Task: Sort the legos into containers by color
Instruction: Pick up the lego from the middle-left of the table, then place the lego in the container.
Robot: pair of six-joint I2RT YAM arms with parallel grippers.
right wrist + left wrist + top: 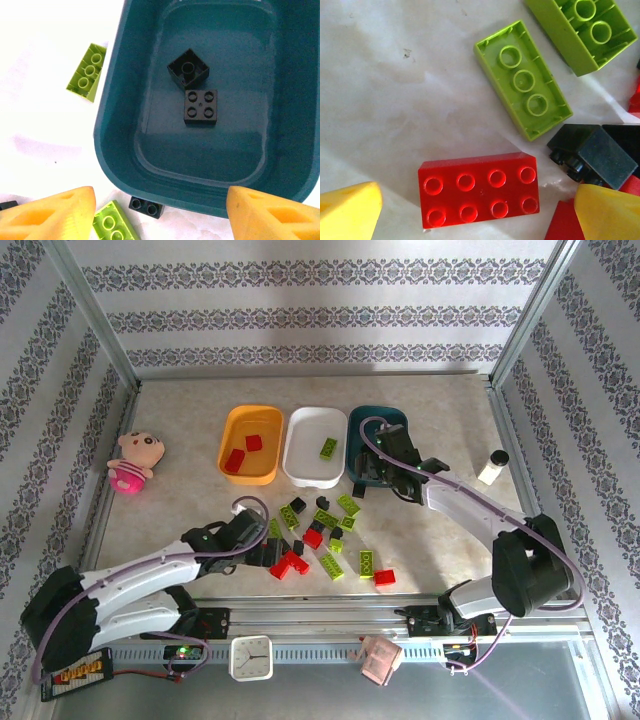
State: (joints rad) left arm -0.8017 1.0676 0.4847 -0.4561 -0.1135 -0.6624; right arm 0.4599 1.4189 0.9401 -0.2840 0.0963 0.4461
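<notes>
On the desk sit the orange tray holding red bricks, the white tray holding one green brick, and the teal tray holding two black bricks. The right claw hangs over the teal tray's near rim, jaws apart and empty. The left claw, jaws wide apart, hovers over a red brick in the loose pile. I would lower it straight, keeping the right finger clear of the black brick beside it.

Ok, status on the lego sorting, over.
Left gripper open over red brick; loose black brick alongside. Right gripper open over teal tray, two black bricks inside.
</notes>
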